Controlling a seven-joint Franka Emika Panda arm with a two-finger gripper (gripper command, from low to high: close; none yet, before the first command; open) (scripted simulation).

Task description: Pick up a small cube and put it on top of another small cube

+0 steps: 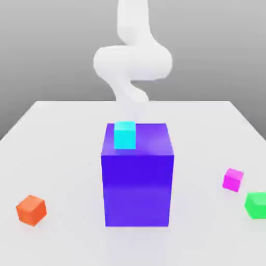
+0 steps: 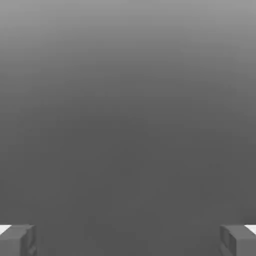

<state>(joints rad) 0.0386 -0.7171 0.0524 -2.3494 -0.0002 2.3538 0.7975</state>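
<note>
with the gripper wide open and empty, centre it squarely over the magenta cube near the exterior view's right before descending.

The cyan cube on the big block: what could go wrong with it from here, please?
The cyan cube sits at the front edge of the blue block's top, so a light bump might drop it. The magenta cube lies close to the green cube, so the open pincer could perhaps knock the green one when grasping.
</note>
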